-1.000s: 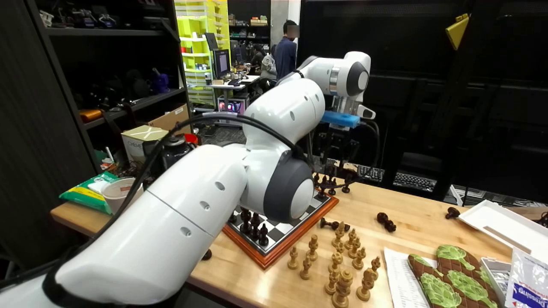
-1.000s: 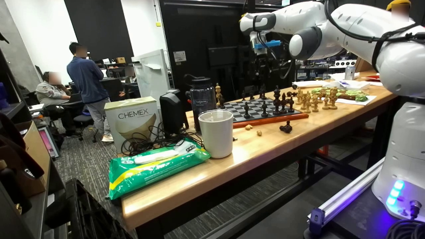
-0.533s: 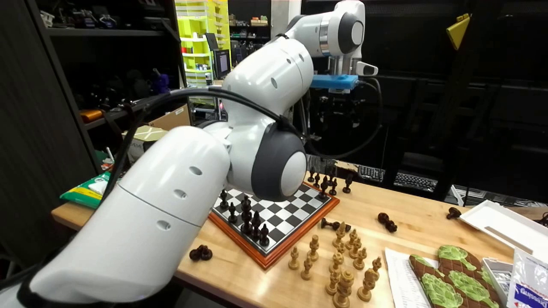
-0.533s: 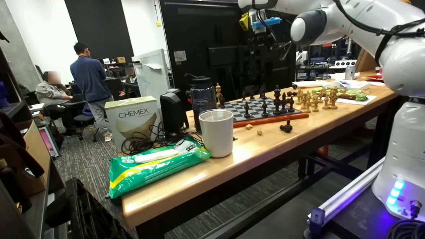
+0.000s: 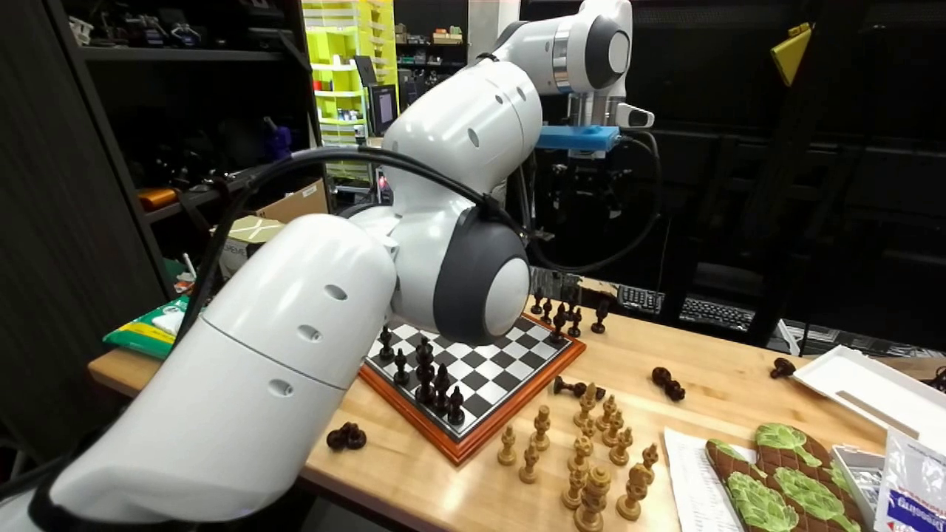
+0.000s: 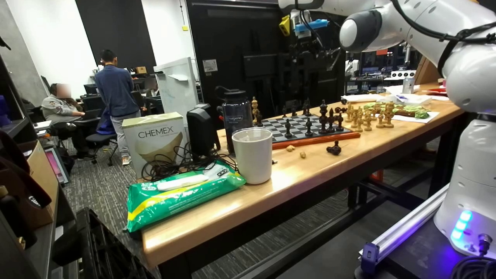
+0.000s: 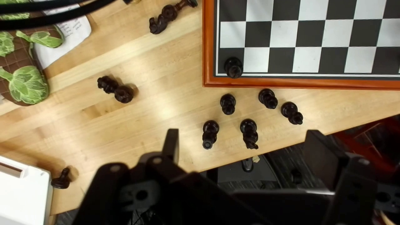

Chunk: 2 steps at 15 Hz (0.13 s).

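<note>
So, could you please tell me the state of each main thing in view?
Jaws: open, holding nothing
Board: flat
Dark pieces on board: upright
Loose dark pieces: some upright, some toppled
Light pieces: mostly upright
Cup: upright
Bottle: upright, lid on
Chemex box: upright, closed
Wipes: lying flat
Mitt: lying flat
Base lights: lit

Box (image 6: 155, 141): bears "CHEMEX". Bottle (image 6: 235, 110), near the box: bears "nalgene". Dark item (image 6: 34, 198), left of the box in an exterior view: bears "Canon". Packet (image 5: 913, 476), well apart from the box: bears "Dressing", inverted.
</note>
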Motion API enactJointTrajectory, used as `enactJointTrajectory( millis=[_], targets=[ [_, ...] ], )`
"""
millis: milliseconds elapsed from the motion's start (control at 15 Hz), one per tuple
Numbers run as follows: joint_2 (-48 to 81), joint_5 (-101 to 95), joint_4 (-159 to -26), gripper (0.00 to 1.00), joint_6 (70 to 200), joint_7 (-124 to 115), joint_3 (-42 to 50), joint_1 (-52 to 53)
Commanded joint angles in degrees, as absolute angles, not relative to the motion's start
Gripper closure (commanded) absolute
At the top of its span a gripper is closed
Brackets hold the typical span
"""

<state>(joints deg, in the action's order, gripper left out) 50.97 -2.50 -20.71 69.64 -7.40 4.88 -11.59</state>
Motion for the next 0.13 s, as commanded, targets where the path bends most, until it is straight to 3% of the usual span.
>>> enactJointTrajectory(
  millis=[0, 67],
  targets=[
    [50.2, -2.5, -22.0, 0.00, 70.1, -7.5, 4.9, -11.5],
    [50.2, -2.5, -22.0, 0.00, 70.1, -7.5, 4.9, -11.5]
  ],
)
